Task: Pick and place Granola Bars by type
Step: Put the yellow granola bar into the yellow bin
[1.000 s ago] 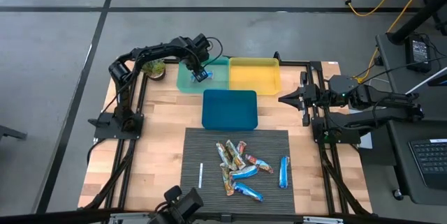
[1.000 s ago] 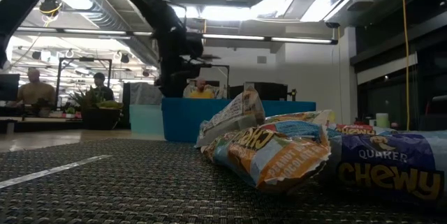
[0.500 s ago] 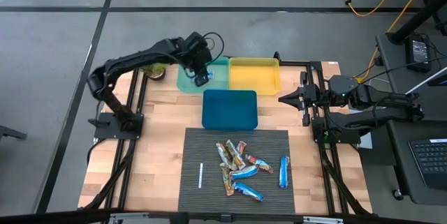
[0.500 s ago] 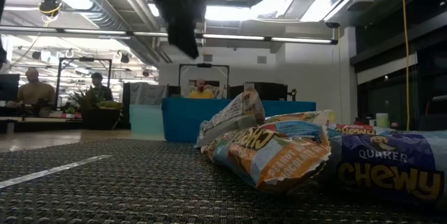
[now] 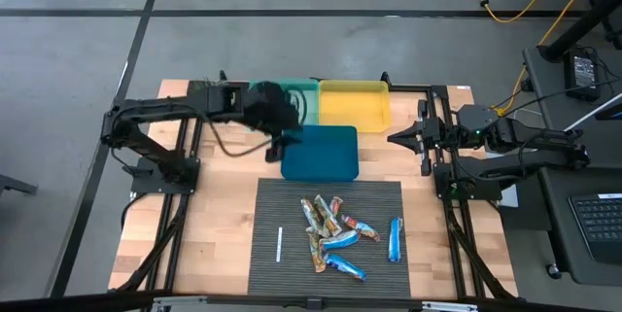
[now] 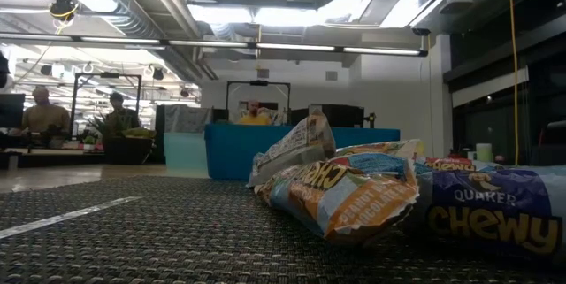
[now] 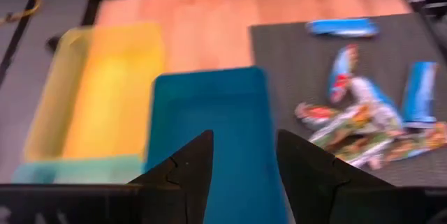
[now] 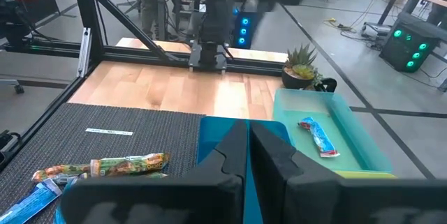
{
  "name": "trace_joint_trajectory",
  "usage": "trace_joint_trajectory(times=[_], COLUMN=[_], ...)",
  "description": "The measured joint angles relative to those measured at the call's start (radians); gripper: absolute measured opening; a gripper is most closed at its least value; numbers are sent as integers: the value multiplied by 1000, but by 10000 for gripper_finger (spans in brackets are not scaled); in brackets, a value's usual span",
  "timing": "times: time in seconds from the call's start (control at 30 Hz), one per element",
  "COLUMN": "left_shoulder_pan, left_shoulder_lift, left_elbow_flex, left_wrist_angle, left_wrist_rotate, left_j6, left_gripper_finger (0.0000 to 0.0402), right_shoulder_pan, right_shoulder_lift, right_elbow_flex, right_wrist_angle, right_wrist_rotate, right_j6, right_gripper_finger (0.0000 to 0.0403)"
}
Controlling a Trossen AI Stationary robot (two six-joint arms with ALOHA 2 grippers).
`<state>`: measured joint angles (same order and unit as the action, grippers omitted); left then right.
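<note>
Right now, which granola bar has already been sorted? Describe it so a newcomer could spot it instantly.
Start at the three trays at the far edge of the wooden table: teal, yellow and dark blue. In the teal tray, the one next to the small potted plant, lies a single blue-wrapped bar. It is the only bar in any tray; all the others are still on the dark mat.

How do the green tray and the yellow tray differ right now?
The green tray holds one blue-wrapped bar; the yellow tray looks empty. The left arm partly covers the green tray from above; the yellow tray is fully exposed. Both sit side by side at the table's far edge, behind the blue tray.
</note>
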<state>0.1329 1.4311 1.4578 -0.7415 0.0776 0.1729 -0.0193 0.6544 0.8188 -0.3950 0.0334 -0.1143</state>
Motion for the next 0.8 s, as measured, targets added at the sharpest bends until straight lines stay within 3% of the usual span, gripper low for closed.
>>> trace_joint_trajectory(times=[0.23,0.47,0.8], left_shoulder_pan=[-178,-287,-369], left_shoulder_lift=[30,59,61], left_elbow_flex=[0,0,0], left_wrist_angle=[142,335,304], left_wrist_rotate=[-77,-142,-169], left_j6=[-101,-188,-265], left_gripper_finger=[146,145,145], right_shoulder_pan=[0,0,0], right_shoulder_lift=[0,0,0], right_elbow_flex=[0,0,0], right_wrist_angle=[1,1,1], right_wrist_rotate=[0,0,0], right_j6=[-3,1,1], right_gripper_finger=[21,21,21])
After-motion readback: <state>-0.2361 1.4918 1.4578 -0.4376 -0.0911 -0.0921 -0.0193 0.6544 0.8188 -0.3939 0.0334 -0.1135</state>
